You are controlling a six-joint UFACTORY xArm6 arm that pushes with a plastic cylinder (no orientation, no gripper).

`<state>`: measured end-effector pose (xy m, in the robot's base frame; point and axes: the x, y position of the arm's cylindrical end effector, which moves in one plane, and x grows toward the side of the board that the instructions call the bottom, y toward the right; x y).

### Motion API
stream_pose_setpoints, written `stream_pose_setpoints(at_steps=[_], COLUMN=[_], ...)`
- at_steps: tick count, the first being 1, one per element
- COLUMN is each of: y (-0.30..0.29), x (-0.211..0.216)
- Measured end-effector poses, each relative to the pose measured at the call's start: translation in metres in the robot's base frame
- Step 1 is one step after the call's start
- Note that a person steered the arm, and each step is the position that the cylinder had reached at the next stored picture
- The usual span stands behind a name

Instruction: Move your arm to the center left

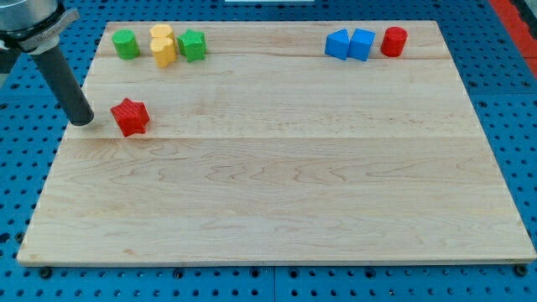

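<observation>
arm [33,25]: upper part cut off by view's top-left corner | my tip [82,122]: in full view (beside red star [130,116]) | yellow block [163,45]: exact shape unclear | desk [277,210]: underside supports barely showing

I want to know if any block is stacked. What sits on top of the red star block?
Nothing sits on the red star block; its top face is bare. My tip stands just to its left on the board. Its underside is hidden.

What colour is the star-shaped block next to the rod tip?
Red: the star block shows plainly in the camera view, just right of my tip.
</observation>
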<state>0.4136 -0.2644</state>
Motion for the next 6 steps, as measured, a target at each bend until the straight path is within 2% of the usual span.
stream_pose_setpoints(at_steps=[6], y=[0.0], x=[0.0])
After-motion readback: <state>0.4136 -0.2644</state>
